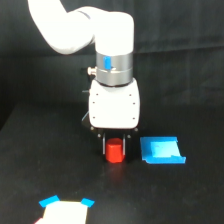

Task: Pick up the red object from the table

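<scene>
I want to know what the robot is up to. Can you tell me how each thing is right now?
gripper: pointing straight down, its fingers on either side of the red block; I cannot tell if it is squeezing yet.
red block: upright, between the fingers, down at the table.
blue piece: lying on the table, apart from the block, on the exterior view's right.
white and blue thing: at the bottom edge, partly cut off.
table: black, flat.
</scene>
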Controlling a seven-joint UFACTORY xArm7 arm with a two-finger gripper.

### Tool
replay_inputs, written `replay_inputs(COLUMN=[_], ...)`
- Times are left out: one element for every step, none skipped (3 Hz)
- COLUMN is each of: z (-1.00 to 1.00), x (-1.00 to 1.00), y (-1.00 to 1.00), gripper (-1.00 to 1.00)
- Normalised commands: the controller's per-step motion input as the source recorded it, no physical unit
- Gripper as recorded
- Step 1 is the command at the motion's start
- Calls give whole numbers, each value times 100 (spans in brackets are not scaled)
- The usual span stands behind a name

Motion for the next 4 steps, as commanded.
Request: replay_inputs(z=[100, 100, 100, 100], x=[-30, -25, -37, -20], y=[13, -100, -100, -97], gripper=[-71, -42, -86, -82])
